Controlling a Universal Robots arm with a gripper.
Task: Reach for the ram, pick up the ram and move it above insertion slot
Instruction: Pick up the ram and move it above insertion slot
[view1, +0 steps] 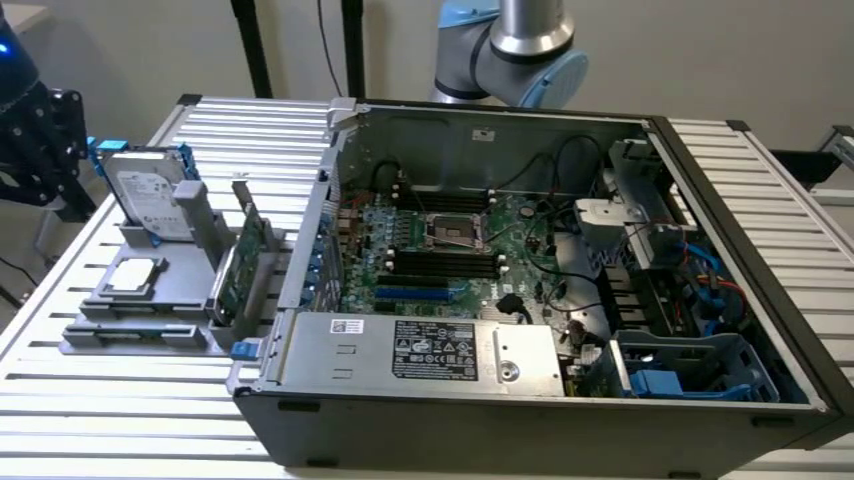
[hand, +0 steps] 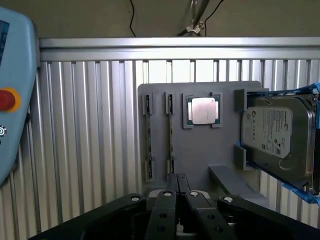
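The ram (hand: 170, 135) is a thin greenish strip standing edge-on in a groove of the grey holder (hand: 195, 155), with a second similar strip (hand: 148, 137) in the groove beside it. My gripper (hand: 176, 177) hangs above the holder's near edge, a short way from the closer strip. Its dark fingers are pressed together and shut on nothing. In the exterior view the same grey holder (view1: 147, 300) sits on the table to the left of the open computer case (view1: 534, 400). Black memory slots (view1: 441, 262) lie on the motherboard inside the case. The arm (view1: 527, 45) rises behind the case.
On the holder are a hard drive (hand: 280, 135), a processor chip (hand: 202, 110) and, in the exterior view, a bigger green card (view1: 238, 268) standing upright. A blue-grey pendant with a red button (hand: 7, 100) is beside the slatted table (view1: 107, 420). A dark device (view1: 30, 140) is at the exterior view's left.
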